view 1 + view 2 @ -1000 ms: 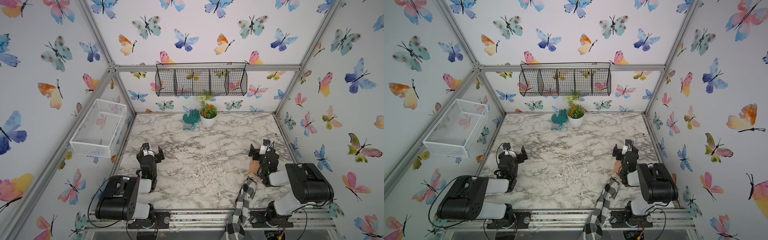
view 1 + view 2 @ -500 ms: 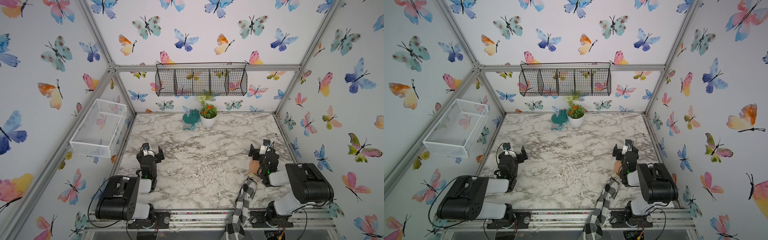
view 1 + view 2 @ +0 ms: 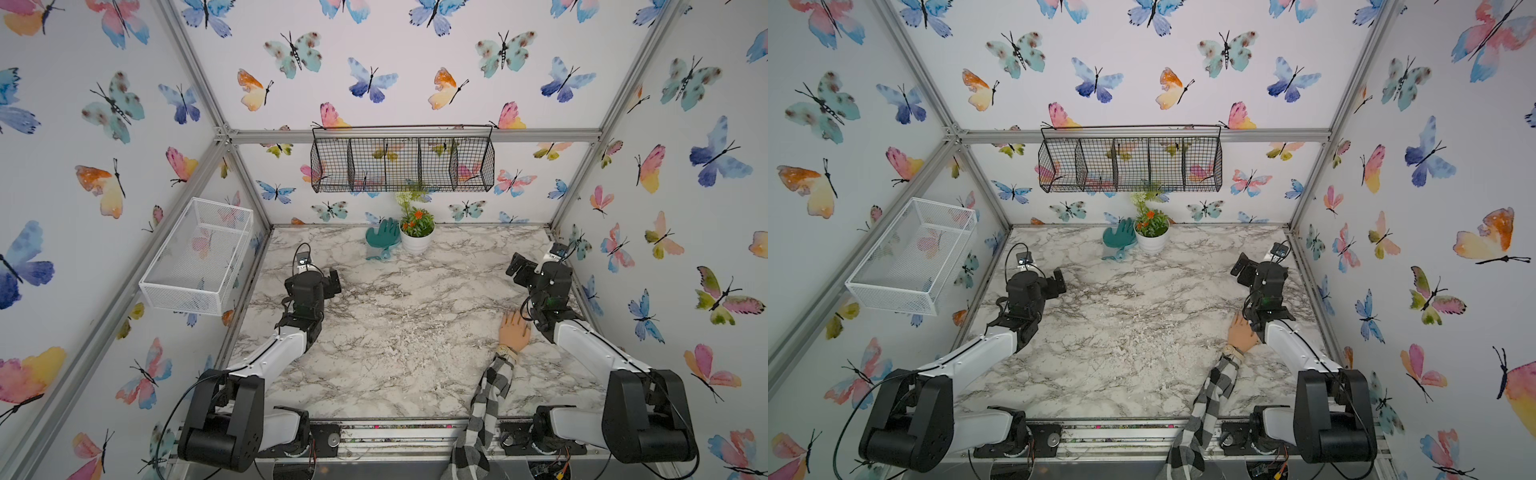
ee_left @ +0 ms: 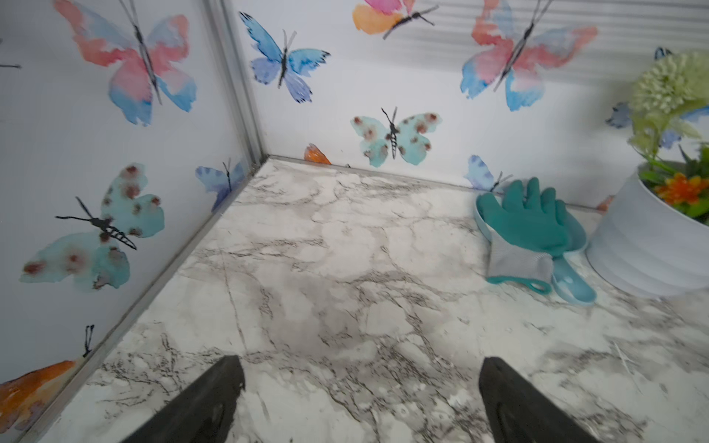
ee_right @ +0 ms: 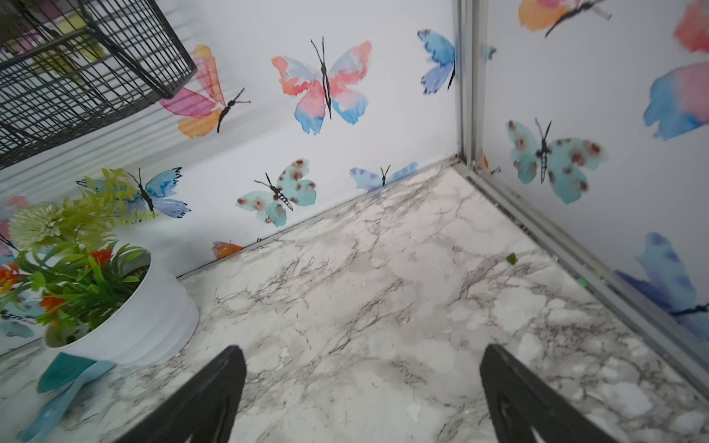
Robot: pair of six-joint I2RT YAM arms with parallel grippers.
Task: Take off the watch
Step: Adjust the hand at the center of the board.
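Observation:
In both top views a mannequin hand (image 3: 514, 332) (image 3: 1241, 334) lies palm down near the table's front right, its arm in a black-and-white checked sleeve (image 3: 486, 399). The watch (image 3: 506, 351) (image 3: 1232, 352) shows only as a thin pale band round the wrist, too small for its case to be made out. My right gripper (image 3: 517, 270) (image 5: 360, 356) stands open over bare marble, farther back than the hand, and the right forearm passes right beside the hand. My left gripper (image 3: 332, 282) (image 4: 360, 368) is open at the left side, holding nothing. Neither wrist view shows the watch.
At the back middle stand a white flower pot (image 3: 417, 239) and a teal glove (image 3: 383, 237) lying over a light-blue scoop (image 4: 571, 284). A black wire basket (image 3: 402, 160) hangs on the back wall. A white mesh basket (image 3: 199, 257) hangs on the left wall.

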